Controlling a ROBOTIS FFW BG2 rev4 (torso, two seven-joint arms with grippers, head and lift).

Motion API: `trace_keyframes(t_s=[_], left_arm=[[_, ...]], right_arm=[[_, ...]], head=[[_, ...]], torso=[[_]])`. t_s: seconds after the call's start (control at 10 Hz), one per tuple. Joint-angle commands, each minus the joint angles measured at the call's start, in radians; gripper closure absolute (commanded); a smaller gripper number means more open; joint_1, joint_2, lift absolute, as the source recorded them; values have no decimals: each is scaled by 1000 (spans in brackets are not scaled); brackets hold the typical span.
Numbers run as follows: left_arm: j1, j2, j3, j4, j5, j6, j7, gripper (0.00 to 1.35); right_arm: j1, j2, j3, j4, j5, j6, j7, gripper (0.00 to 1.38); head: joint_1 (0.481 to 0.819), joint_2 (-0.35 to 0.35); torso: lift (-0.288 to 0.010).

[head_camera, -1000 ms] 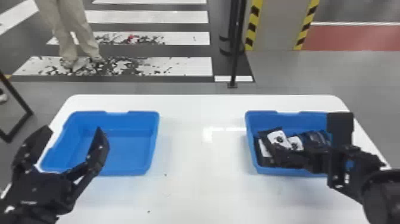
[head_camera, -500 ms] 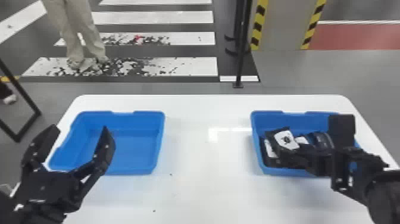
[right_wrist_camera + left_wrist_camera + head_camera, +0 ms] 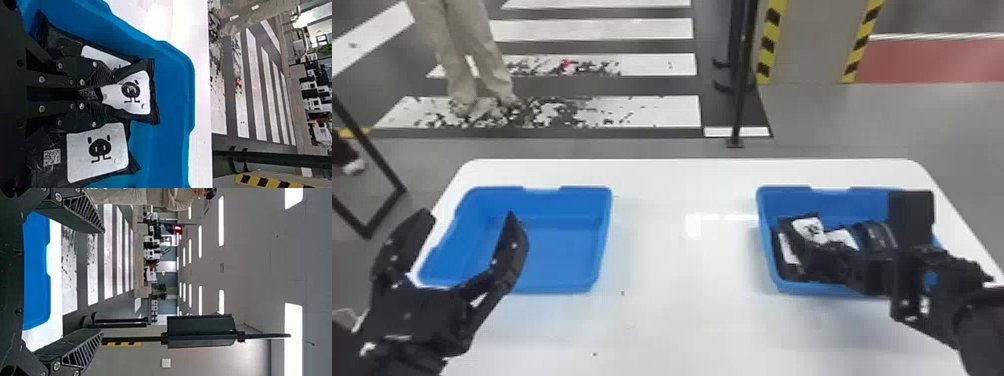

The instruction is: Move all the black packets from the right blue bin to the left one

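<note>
- One held pkt (image 3: 808, 228) at the tips of R gripper (image 3: 804, 247), head view; R gripper reaches down into R bin (image 3: 782, 196), nr its L side.
- Head view, same spot: label pkt (image 3: 842, 239) just to R of the R gripper tips, L-side pkt (image 3: 788, 252) just to their L, both in R bin.
- Head view, other arm: L gripper (image 3: 468, 214) has fingers spread wide, nothing btwn them. L bin (image 3: 604, 220) sits ahead of its palm & off to its R; R finger overlaps the bin, L finger is out past the bin's L edge.
- Head view: white table (image 3: 677, 305) under both bins, a bare stretch of it btwn the 2 grippers.
- L wrist view: fingers (image 3: 80, 211) well apart, no pkt in grip. Part of L bin shows btwn & below them; black stand (image 3: 201, 331) well ahead, toward gripper's R.
- R wrist view: fingers (image 3: 98, 76) closed in on one end of held pkt, pinching it; its white pig label fans out ahead of the tips. L-side pkt lies against gripper's L, label pkt against its R, bin's far wall ahead.
</note>
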Motion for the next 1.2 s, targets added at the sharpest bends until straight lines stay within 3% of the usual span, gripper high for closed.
trace_keyframes(t_s=[0.0,0.1,0.4,0.7,0.9,1.1], left_arm=[[1,0,2,3,0,-5,0,133],[-2,0,2,3,2,-15,0,133],[-9,5,-28,8,56,-29,9,128],[-21,29,-98,-15,160,-39,8,128],[-36,60,-158,-83,251,49,-2,133],[-70,74,-182,-103,289,162,-51,133]], right_arm=[[15,0,-4,-16,-27,-41,6,1093],[27,0,-18,-11,-43,-125,24,1093],[15,-6,-24,92,-180,-461,187,1092],[-27,-35,134,85,-380,-488,294,1092],[-83,-52,279,107,-462,-488,331,1093],[-113,-60,381,104,-513,-496,331,1092]], head=[[695,53],[695,62],[695,74],[695,126],[695,175],[695,219]], torso=[[-140],[-140],[-140],[-140],[-140],[-140]])
